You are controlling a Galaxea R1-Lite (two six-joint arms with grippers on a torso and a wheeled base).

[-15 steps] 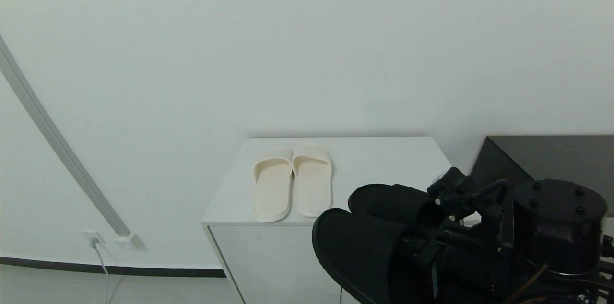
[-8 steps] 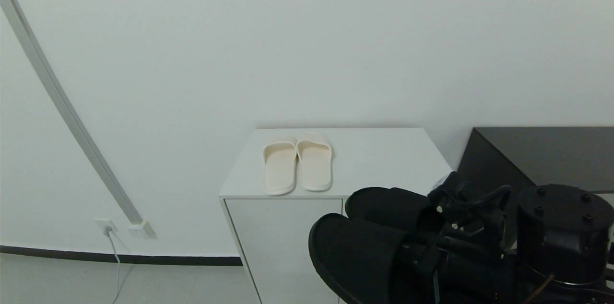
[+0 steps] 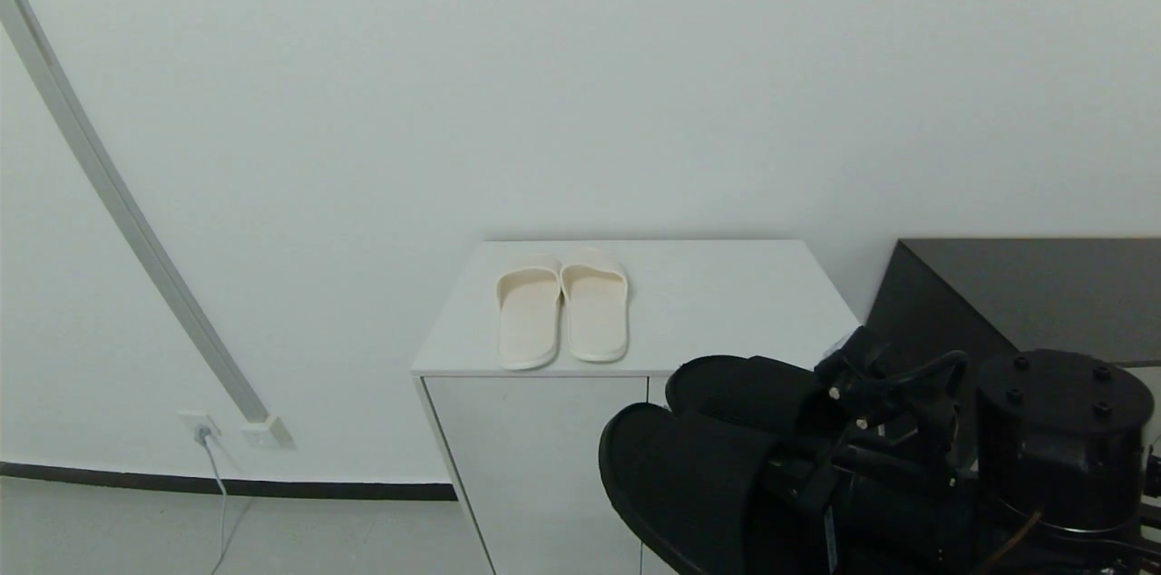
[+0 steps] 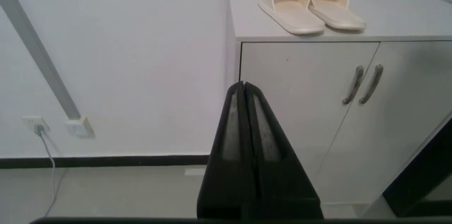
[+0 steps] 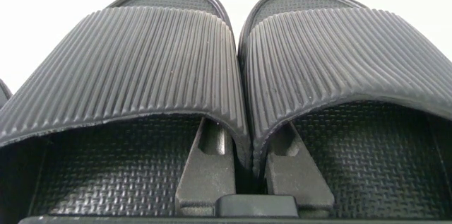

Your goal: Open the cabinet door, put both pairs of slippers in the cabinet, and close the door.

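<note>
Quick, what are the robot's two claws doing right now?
Left gripper: shut, holding nothing.
Right gripper: shut on the black slippers, pinching their inner sides together.

Left gripper [image 4: 244, 91] has its fingers pressed together, empty; right gripper [image 5: 248, 155] pinches the black slippers [image 5: 155, 54] by their adjoining sides.

This looks like a plain room in a home. A low white two-door cabinet [image 3: 535, 457] stands against a bare white wall [image 3: 580, 85], with a white wall socket [image 3: 198, 426] and grey floor [image 3: 109, 539] beside it.
</note>
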